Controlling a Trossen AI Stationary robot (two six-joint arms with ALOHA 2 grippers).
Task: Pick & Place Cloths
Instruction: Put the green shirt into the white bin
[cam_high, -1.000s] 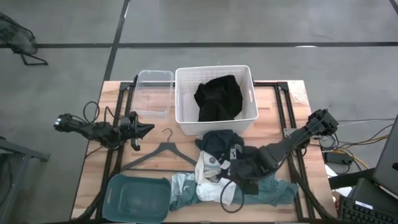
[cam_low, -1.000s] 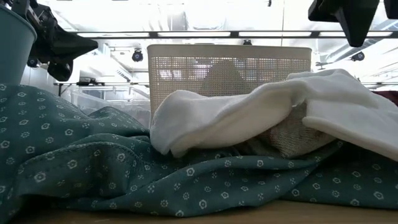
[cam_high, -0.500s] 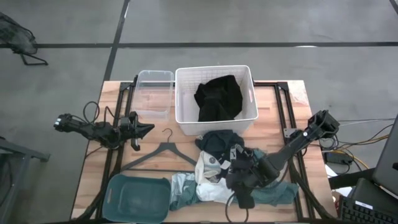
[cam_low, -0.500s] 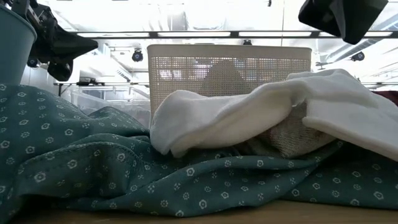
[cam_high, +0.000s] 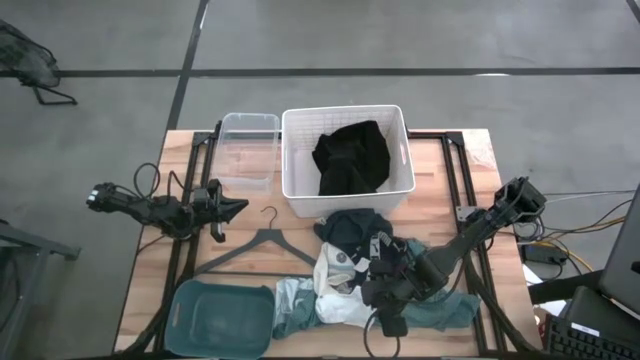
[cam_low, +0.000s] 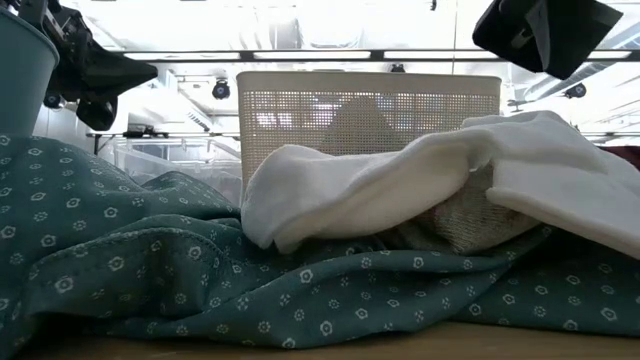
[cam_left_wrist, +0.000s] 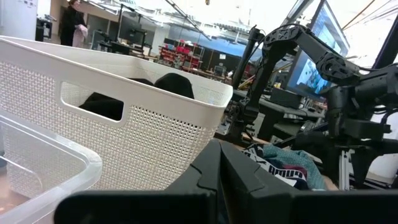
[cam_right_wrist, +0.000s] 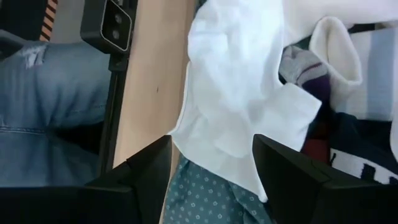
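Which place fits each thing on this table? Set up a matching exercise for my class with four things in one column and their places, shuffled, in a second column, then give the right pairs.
Things:
1. black garment
2. black clothes hanger
3. right gripper
4. left gripper

Places:
A. lying on the bare wood in front of the baskets
B. open above a white cloth in the pile
C. inside the white basket
D. waiting near the clear plastic bin, left side of the table

Pairs: 1-C, 2-A, 3-B, 4-D
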